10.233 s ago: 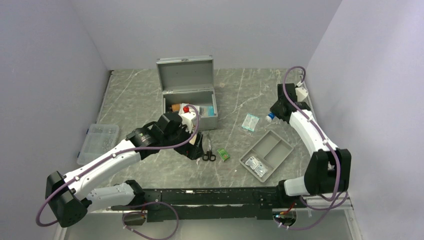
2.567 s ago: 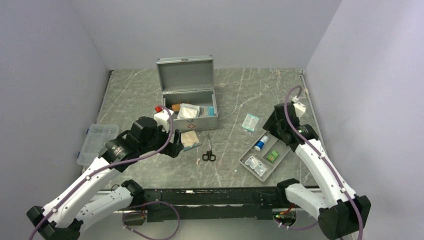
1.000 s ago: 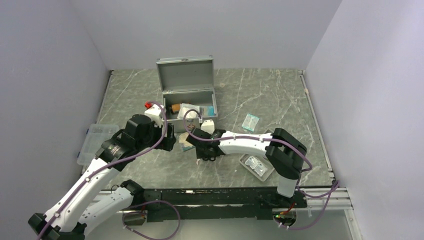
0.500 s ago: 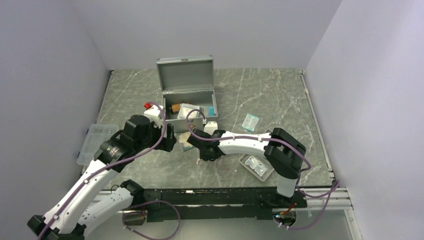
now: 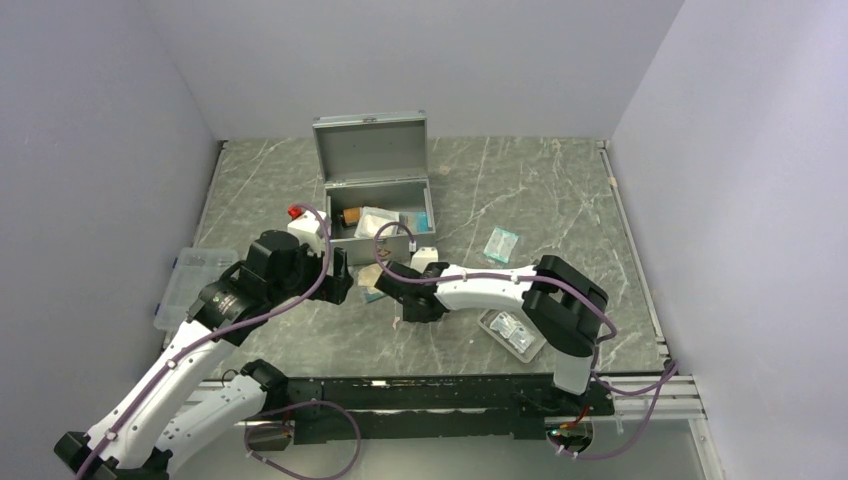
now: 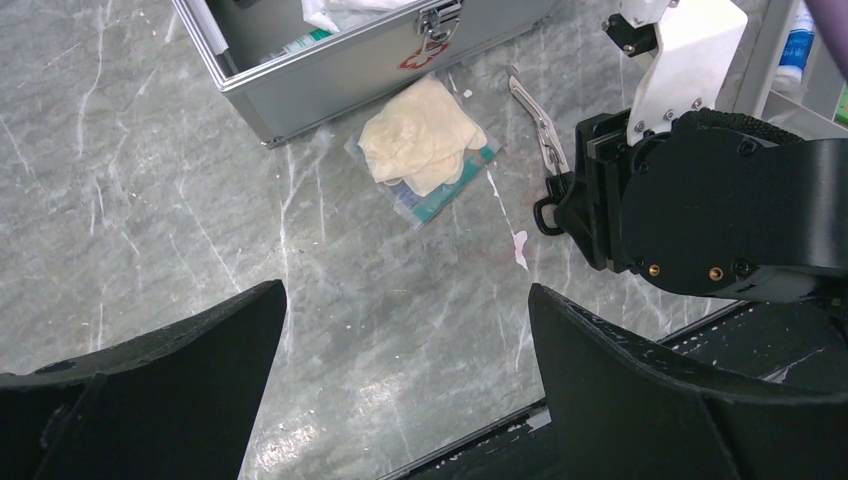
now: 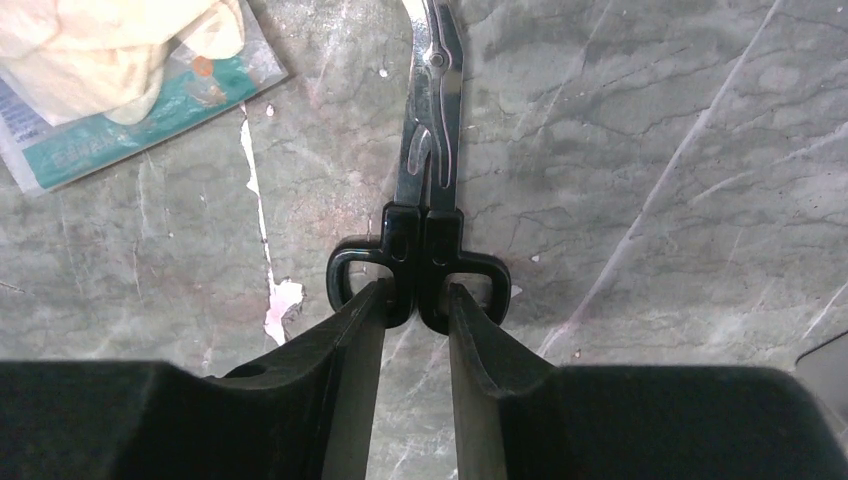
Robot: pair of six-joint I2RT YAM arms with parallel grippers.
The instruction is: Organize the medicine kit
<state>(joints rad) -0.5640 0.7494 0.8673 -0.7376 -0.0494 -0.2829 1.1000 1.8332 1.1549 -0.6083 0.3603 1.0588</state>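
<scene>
The medicine kit (image 5: 370,150) stands open at the back centre, lid upright, with packets inside; its front wall with the red mark (image 6: 350,70) shows in the left wrist view. Black-handled scissors (image 7: 430,170) lie flat on the table in front of it. My right gripper (image 7: 417,292) is low over them, its fingertips (image 7: 372,300) reaching into the two loops and pressed against the middle bars of the handle. A packet of cream gloves (image 6: 425,150) lies left of the scissors. My left gripper (image 6: 405,330) hovers open and holds nothing, left of the packet.
A grey divided tray (image 5: 533,350) with small packets sits at the front right, partly under the right arm. A clear plastic box (image 5: 195,285) lies at the left edge. A teal sachet (image 5: 500,243) lies right of the kit. A white-and-blue bottle (image 6: 795,50) rests in the tray.
My right gripper's fingers are closing on the scissors' handle and the arm has crept slightly left. The left arm has moved left and slightly up with its jaws wide.
</scene>
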